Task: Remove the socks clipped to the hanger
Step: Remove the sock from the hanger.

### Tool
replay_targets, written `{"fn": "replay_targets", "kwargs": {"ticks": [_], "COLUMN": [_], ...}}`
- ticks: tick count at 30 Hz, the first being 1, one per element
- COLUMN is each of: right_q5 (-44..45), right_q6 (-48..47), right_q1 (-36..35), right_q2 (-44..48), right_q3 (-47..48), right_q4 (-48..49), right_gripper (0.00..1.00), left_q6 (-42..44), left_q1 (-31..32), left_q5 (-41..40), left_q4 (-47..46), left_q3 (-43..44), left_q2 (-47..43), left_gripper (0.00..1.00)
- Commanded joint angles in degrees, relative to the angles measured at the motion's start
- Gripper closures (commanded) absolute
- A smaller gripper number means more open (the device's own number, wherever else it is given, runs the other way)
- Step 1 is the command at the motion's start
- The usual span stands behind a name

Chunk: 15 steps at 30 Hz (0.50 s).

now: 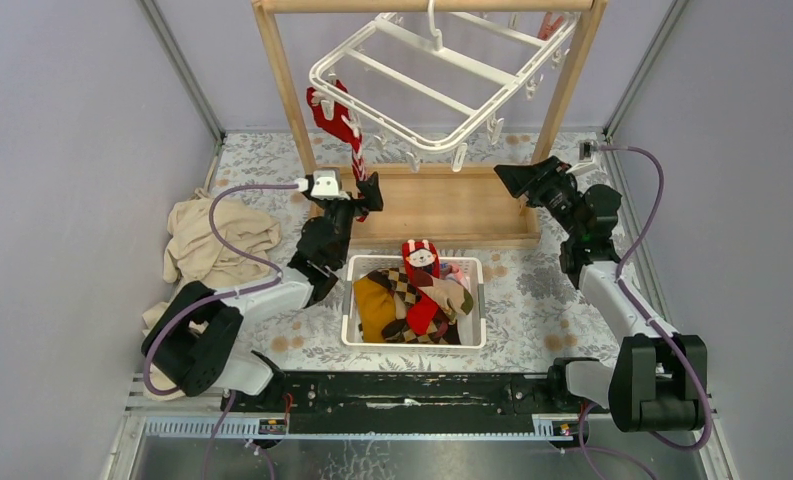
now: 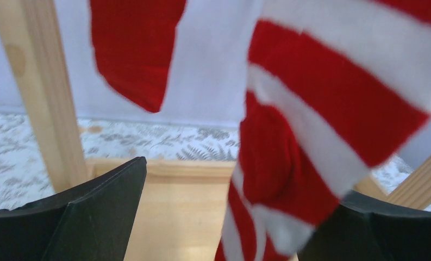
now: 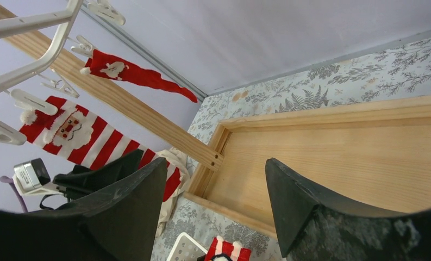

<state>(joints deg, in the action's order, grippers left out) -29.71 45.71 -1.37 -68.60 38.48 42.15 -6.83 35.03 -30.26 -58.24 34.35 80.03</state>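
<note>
While the white hanger hangs tilted from the wooden rack, I see two socks clipped at its left end: a red sock and a striped sock. From above, the striped one's lower end disappears behind my left end effector. Its wrist camera shows the fingers spread wide with the striped fabric dangling between them, nearer the right-hand finger. I cannot tell whether cloth and finger touch, and the picture cuts off both the clip and the toe. My right end effector hovers over the rack's wooden base, jaws apart, holding nothing. A scrap of red at the hanger's far right corner sits half behind the post, and I cannot make it out. The other socks lie heaped in the basket on the tabletop, too tangled to count.
</note>
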Motion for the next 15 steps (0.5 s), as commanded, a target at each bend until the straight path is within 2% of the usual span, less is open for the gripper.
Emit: {"fn": "replay_targets", "kwargs": {"ticks": [1,2,3,6,8,11,15], "right_q5": [-2.5,-2.8,-3.5,-5.4,-6.5,-7.2,-6.9], "right_q6": [-0.4,0.2,0.8,2.6,3.6,4.6,3.8], "right_q1": [0.0,0.0,0.0,0.0,-0.1,-0.2,-4.3], "right_q2": [1.0,0.8,0.6,0.2,0.3,1.0,1.8], "right_q3": [-0.6,-0.8,-1.1,-1.9,-2.7,-4.2,-5.4], "right_q4": [2.3,2.7,3.4,5.0,6.0,6.4,5.0], "right_gripper": [0.27,0.28,0.29,0.34,0.37,0.4,0.45], "left_q6": [0.8,-0.2,-1.3,-4.2,-5.6,-7.6,-9.0], "left_q1": [-0.9,-0.9,-0.9,-0.9,-0.8,-0.8,0.1], "left_q5": [7.4,9.8,11.5,15.0,16.6,18.7,20.4], "left_q4": [-8.5,-8.4,-7.5,-3.1,-1.1,1.9,6.5], "left_q3": [3.5,3.5,3.5,3.8,3.4,2.8,3.4], "left_q2": [1.3,1.0,0.6,-0.6,-1.6,-3.1,-4.6], "left_gripper": [0.03,0.06,0.13,0.43,0.56,0.68,0.72]}}
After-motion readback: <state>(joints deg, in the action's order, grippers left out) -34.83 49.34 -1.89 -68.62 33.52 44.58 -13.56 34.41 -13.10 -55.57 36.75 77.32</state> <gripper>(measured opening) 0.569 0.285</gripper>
